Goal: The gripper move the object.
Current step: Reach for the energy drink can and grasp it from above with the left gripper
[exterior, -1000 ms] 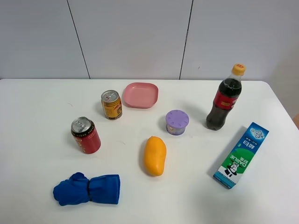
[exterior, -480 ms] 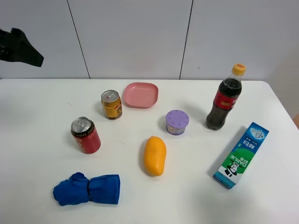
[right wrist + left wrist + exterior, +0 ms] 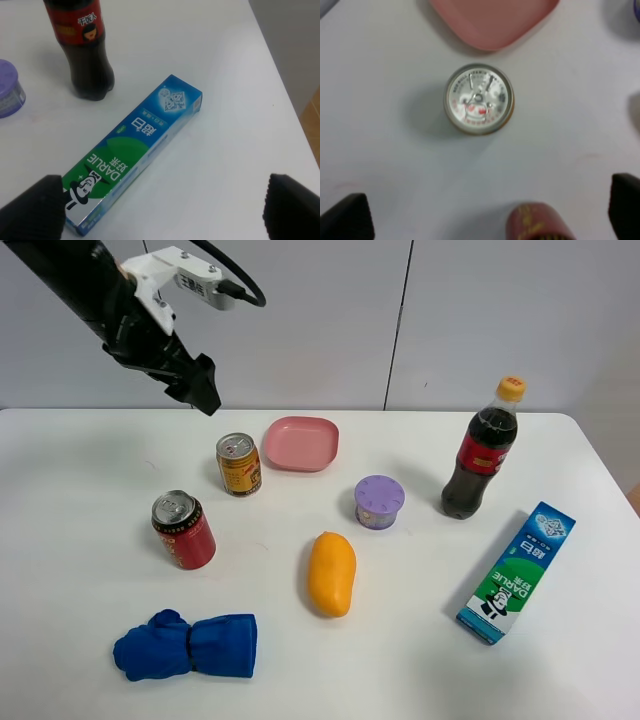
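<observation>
Your left pincer [image 3: 198, 392] hangs in the air over the far left part of the desk [image 3: 80, 470]. Its two fingers are spread wide, and there is nothing between them. Its camera looks down on the gold can [image 3: 239, 464], so the pincer is high over the can and not touching it.

The gold can stands upright toward the far side of the desk. The red can [image 3: 183, 531] is a bit nearer and to its left. The pink plate [image 3: 300, 443] is just beside it on the right.

I think no part of the job is done yet, because the can is not picked up. You have to go down, close on the can, lift it and set it somewhere else.

Over on the right, your right pincer [image 3: 160, 210] is spread wide too and holds nothing. Its camera faces the toothpaste box [image 3: 132, 150], which lies near the cola bottle [image 3: 82, 45].
</observation>
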